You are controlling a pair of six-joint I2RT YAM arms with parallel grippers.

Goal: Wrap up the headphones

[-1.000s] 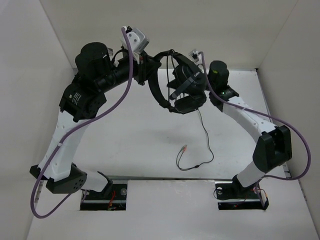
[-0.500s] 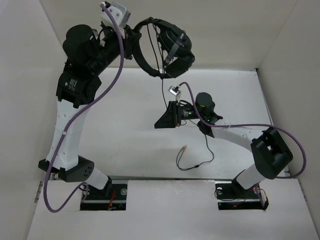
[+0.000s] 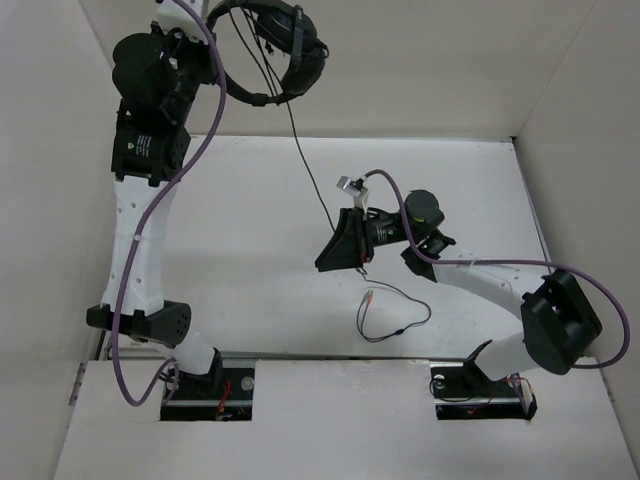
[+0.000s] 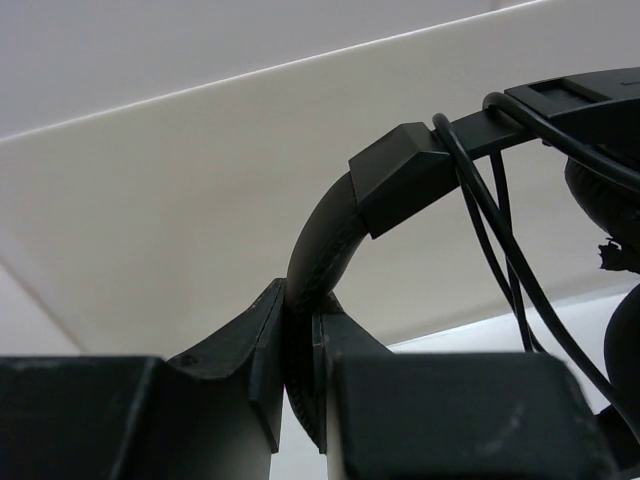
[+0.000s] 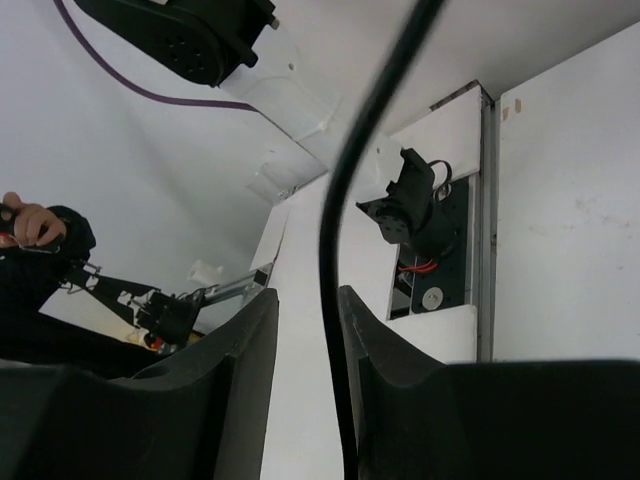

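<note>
The black headphones point(image 3: 298, 52) hang high at the back left, by the back wall. My left gripper point(image 3: 222, 22) is shut on their thin headband point(image 4: 330, 230), which rises from between the jaws point(image 4: 300, 305). An ear cup point(image 4: 612, 190) shows at the right edge. The thin black cable point(image 3: 315, 175) drops from the headset to the table. My right gripper point(image 3: 332, 256) sits well above the table middle, jaws slightly apart, with the cable point(image 5: 335, 230) running between them point(image 5: 308, 310) close to the right finger. The slack loops on the table to the pink/orange plugs point(image 3: 369, 296).
White walls enclose the white table point(image 3: 230, 280) at the back and on both sides. Purple arm cables point(image 3: 150, 230) loop beside each arm. The arm bases point(image 3: 215, 385) sit at the near edge. A person's hand point(image 5: 25, 225) shows outside the enclosure.
My left arm has lifted the headphones up and to the left. My right gripper has left the headset, moved toward the near edge and now has the hanging cable between its jaws.
</note>
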